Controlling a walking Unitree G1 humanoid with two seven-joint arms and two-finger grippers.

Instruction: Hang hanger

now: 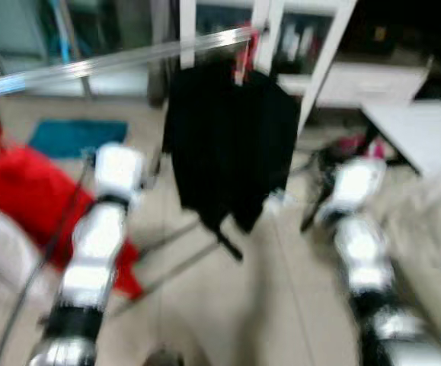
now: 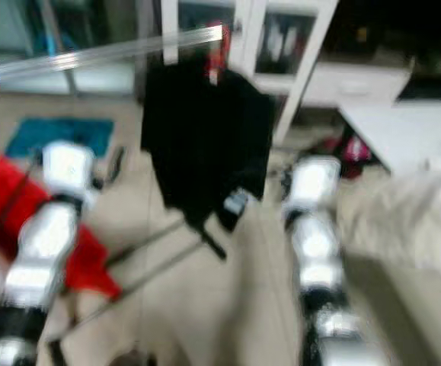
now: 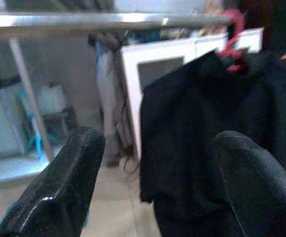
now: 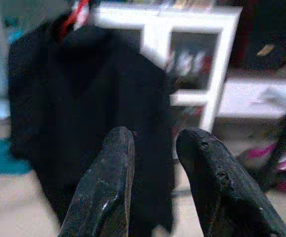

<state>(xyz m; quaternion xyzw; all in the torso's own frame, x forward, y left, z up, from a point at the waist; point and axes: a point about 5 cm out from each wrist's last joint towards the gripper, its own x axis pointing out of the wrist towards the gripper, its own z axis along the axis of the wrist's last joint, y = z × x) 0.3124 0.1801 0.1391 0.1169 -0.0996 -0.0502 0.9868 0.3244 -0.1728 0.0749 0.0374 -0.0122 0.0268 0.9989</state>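
Blur softens both head views. Far left, a red cloth point(image 1: 22, 194) hangs above the floor, with a teal mat point(image 1: 75, 137) on the floor beyond it. Next comes the left arm point(image 1: 98, 244), silver, reaching forward and slightly up from the near edge, its wrist block bright beside the red cloth. In its wrist view the left gripper point(image 3: 157, 182) has its fingers point(image 3: 59, 192) spread wide, with nothing between them; they point toward the garment.

A shiny rail point(image 1: 113, 61) runs from the far left across to the middle, rising a little to the right. Near its right end a red hanger point(image 1: 243, 57) hooks over the rail, and a black garment point(image 1: 228, 145) hangs from it, reaching down toward the floor. Thin rack legs point(image 1: 182, 252) cross the floor below. A white cabinet point(image 1: 304, 46) stands behind.

Right of the garment, the right arm point(image 1: 365, 259) stretches forward, roughly level with the left one. The right gripper point(image 4: 155, 182) aims at the garment's lower part; its fingers point(image 4: 103, 192) stand a narrow gap apart, gripping nothing. A pale table point(image 1: 426, 130) sits far right, with a light heap of fabric point(image 1: 426, 221) nearer.
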